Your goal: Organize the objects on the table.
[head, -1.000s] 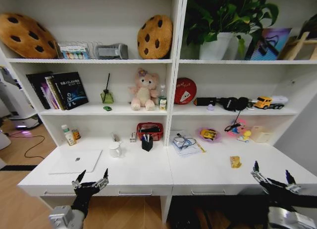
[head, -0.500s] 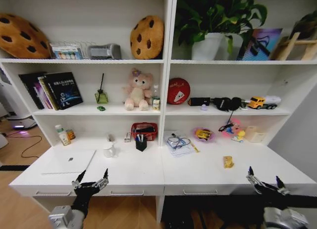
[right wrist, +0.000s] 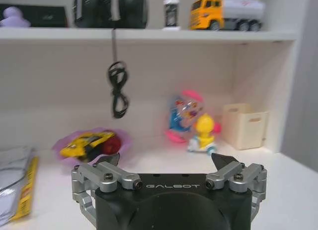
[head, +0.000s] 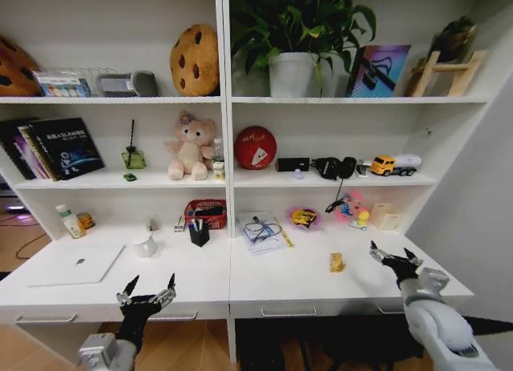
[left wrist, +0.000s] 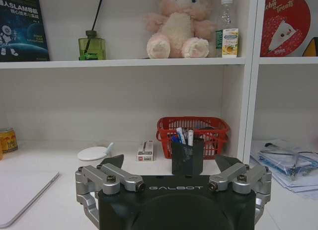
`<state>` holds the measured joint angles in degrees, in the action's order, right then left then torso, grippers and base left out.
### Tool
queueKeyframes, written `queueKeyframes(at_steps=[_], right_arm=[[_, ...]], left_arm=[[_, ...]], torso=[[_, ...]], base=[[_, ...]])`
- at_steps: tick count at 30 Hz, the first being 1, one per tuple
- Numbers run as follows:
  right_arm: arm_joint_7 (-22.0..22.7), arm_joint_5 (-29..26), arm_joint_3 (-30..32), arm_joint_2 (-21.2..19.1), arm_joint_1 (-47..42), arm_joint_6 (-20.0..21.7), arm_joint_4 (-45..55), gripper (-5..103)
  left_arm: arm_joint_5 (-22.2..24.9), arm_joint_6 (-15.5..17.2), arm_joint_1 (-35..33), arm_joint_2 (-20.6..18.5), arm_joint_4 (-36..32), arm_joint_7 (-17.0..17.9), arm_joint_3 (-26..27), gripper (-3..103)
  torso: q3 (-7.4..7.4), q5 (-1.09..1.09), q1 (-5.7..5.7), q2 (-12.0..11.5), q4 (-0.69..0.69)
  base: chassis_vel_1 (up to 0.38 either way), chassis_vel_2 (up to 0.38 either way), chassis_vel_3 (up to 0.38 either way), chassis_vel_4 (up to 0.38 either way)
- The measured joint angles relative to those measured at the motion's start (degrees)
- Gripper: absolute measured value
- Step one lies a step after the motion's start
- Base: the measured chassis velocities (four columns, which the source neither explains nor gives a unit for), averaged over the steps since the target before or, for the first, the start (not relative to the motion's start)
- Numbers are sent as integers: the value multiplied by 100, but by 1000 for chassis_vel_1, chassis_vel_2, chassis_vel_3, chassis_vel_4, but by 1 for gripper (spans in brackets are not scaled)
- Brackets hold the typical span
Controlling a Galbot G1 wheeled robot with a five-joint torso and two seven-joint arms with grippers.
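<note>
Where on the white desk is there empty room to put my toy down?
Bare patches on the table: between the laptop and pen cup, and in front of the papers. It is crowded along the back, around the red basket and mug.

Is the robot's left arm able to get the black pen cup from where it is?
Probably yes. The left gripper hangs open at the table edge, and the black pen cup stands straight ahead with bare tabletop between them. The white mug sits off to one side.

Laptop edge-cropped, mug mostly behind left end effector.
</note>
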<state>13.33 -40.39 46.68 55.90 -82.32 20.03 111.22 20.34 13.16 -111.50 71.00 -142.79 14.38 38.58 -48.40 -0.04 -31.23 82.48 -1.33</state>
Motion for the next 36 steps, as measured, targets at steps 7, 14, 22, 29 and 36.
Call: queueKeyframes(at_steps=[7,14,22,29,36], right_arm=[[-271,272,-587,2,234,117,-388,100],[-278,584,-1032,107,566,82,-1003,100],[-289,713,-1296,211,693,16,-1336,100],[-272,775,-1449,233,933,-41,-1656,100],[-266,774,-1584,181,1170,-58,-1855,99]], left_arm=[[0,0,0,0,0,2,1,100],[0,0,0,0,0,1,0,100],[0,0,0,0,0,1,0,100],[0,0,0,0,0,1,0,100],[0,0,0,0,0,1,0,100]], torso=[[0,2,0,0,0],[0,4,1,1,0],[0,3,1,1,0],[0,3,1,1,0],[0,3,1,1,0]], base=[[39,53,-26,-34],[0,0,0,0],[0,0,0,0],[0,0,0,0],[0,0,0,0]])
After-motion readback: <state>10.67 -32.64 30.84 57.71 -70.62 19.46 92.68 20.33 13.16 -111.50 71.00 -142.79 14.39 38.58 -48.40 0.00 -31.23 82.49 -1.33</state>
